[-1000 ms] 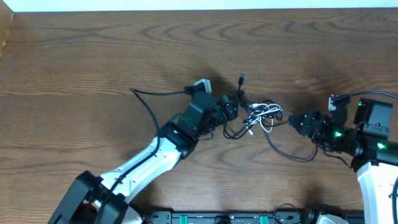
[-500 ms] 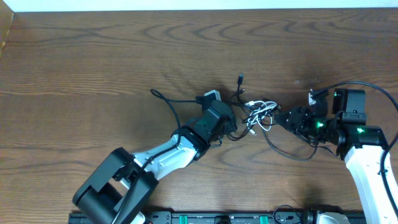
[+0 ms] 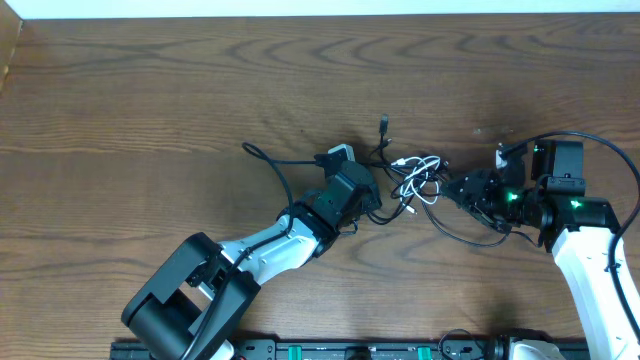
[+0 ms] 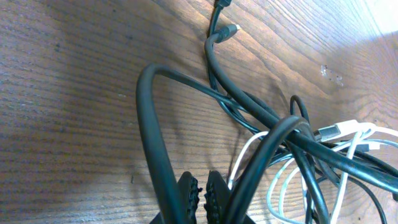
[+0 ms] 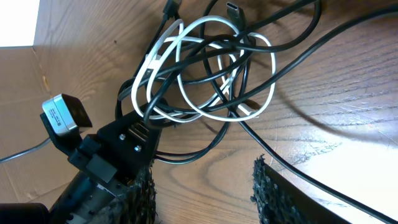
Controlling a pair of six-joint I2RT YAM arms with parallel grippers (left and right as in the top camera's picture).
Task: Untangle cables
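Observation:
The cables (image 3: 412, 180), several black ones and a white one, lie knotted together on the wooden table (image 3: 150, 90). My left gripper (image 3: 377, 197) sits at the left edge of the knot. Its jaws (image 4: 200, 188) are shut on a black cable, and a thick black loop (image 4: 148, 124) and another black strand pass outside the fingers. The white cable (image 4: 357, 129) coils to the right. My right gripper (image 3: 456, 187) is at the knot's right edge. In the right wrist view it (image 5: 204, 177) is open over bare wood, short of the white loops (image 5: 272, 65).
A black plug end (image 3: 386, 125) sticks out behind the knot. One black cable trails toward the front right (image 3: 470, 238) under the right arm. The left arm's own wire (image 3: 268, 162) loops to the left. A cardboard edge (image 3: 8, 50) stands at the far left.
The left gripper has gone from open to shut at the knot's left side. The right gripper has moved left to the knot and its jaws have narrowed.

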